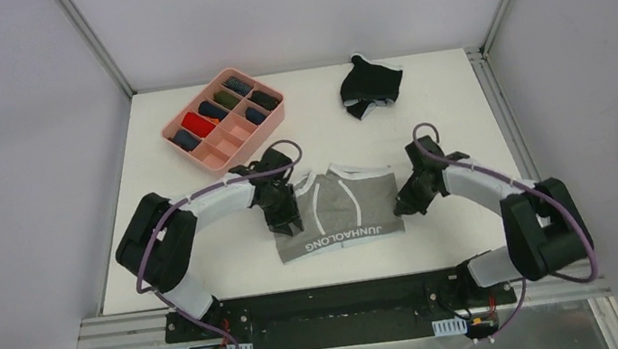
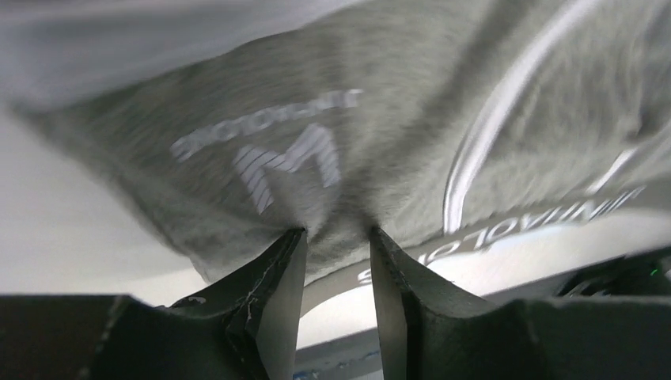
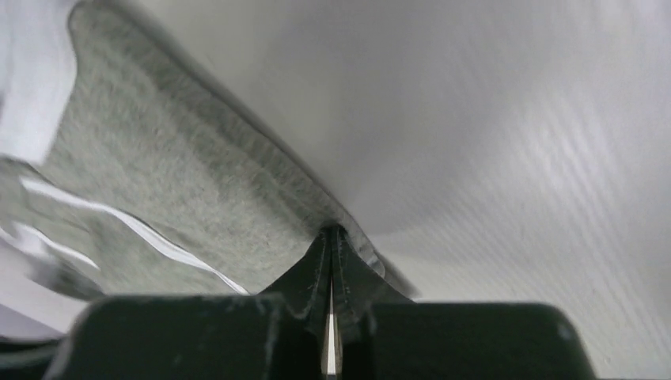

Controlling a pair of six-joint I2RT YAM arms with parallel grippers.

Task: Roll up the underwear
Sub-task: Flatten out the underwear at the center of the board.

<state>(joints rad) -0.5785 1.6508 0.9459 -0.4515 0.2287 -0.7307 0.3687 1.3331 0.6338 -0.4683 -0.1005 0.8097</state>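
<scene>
Grey briefs (image 1: 338,211) lie flat mid-table between arms, waistband nearest bases, long axis left-right. Left gripper (image 2: 336,237) spread at left edge; right gripper (image 3: 332,237) pinches right edge. Black pair (image 1: 370,84) waits beyond.

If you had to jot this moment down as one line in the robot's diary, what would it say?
step: roll not begun | grey underwear: flat, waistband nearest | left gripper: open at left edge | right gripper: pinching right edge | black underwear: crumpled, far side

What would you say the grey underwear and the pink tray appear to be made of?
The grey underwear looks like soft heathered knit, probably cotton: fuzzy flecked surface, folds limply. The pink tray looks like matte moulded plastic, though that is less certain: rigid thin dividers.
</scene>
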